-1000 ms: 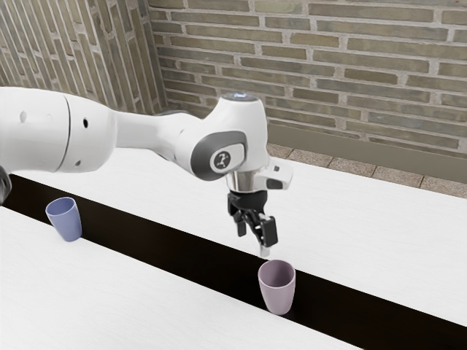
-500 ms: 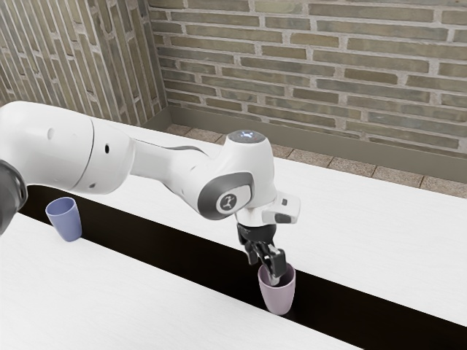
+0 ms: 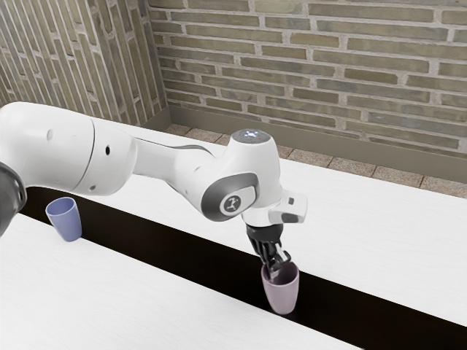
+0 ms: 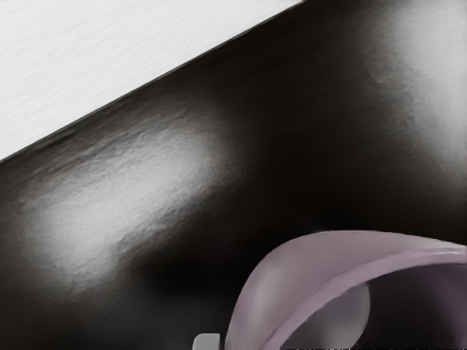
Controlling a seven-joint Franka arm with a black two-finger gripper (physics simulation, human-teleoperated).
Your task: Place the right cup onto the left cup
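Of my 2 cups, the mauve cup [image 3: 283,295] is right under the gripper [image 3: 276,270], which meets its rim; how open it is, or whether it grips anything, I can't tell. The blue cup [image 3: 67,222] stands well apart from it, toward the exterior view's left.

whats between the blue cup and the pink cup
In the exterior view, only a bare stretch of the dark strip lies between the blue cup and the pink cup; no other object stands there.
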